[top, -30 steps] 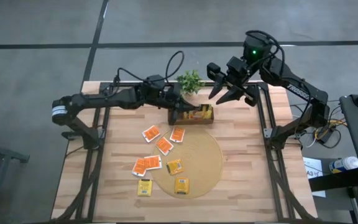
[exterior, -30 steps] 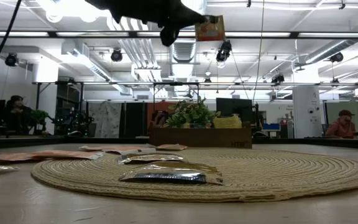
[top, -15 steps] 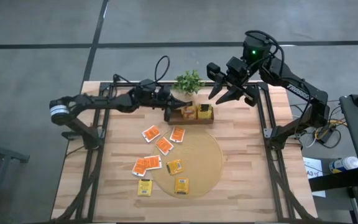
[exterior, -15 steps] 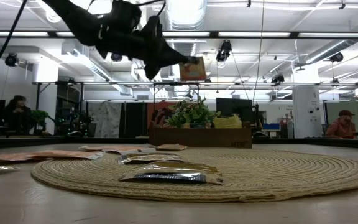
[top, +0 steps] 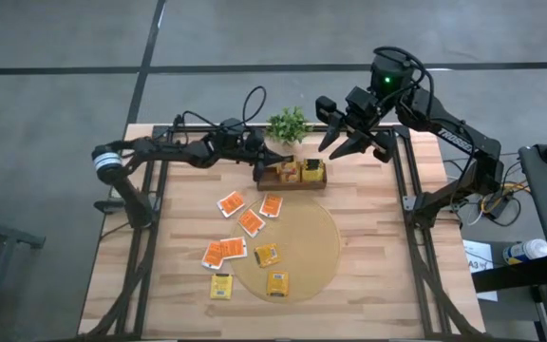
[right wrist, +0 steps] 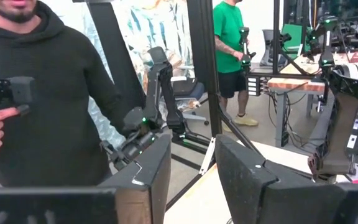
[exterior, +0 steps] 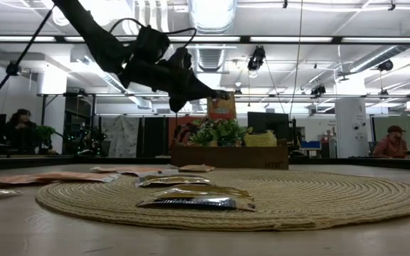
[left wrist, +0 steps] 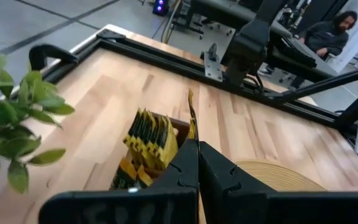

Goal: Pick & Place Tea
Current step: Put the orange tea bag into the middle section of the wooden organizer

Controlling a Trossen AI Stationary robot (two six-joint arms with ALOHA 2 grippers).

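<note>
My left gripper [top: 272,163] is shut on an orange tea packet [exterior: 221,107], held over the wooden box [top: 292,175] at the table's far middle. Yellow tea packets [left wrist: 151,134] stand upright in that box. Several more packets lie flat: orange ones [top: 251,221] left of and on the round woven mat [top: 302,249], and yellow ones [top: 278,283] nearer the front. My right gripper [top: 349,142] hangs open and high over the far right, with nothing between its fingers [right wrist: 241,168]. My left gripper pinches the orange packet's top edge [exterior: 221,95] between its two fingertips [left wrist: 188,158]. The fingers come nearly level from the table's left. The packet hangs upright below them, clear above the box, and shows edge-on in the left wrist view.
A small green plant [top: 290,124] stands just behind the box, close to my left gripper. Metal frame rails [top: 402,180] run along the table's sides. People stand in the room beyond the table [right wrist: 48,93].
My left gripper has come down from high above toward the box, drawing back a little toward the table's left. It stays shut on the orange packet, which now hangs just above the box. My right gripper has kept still.
</note>
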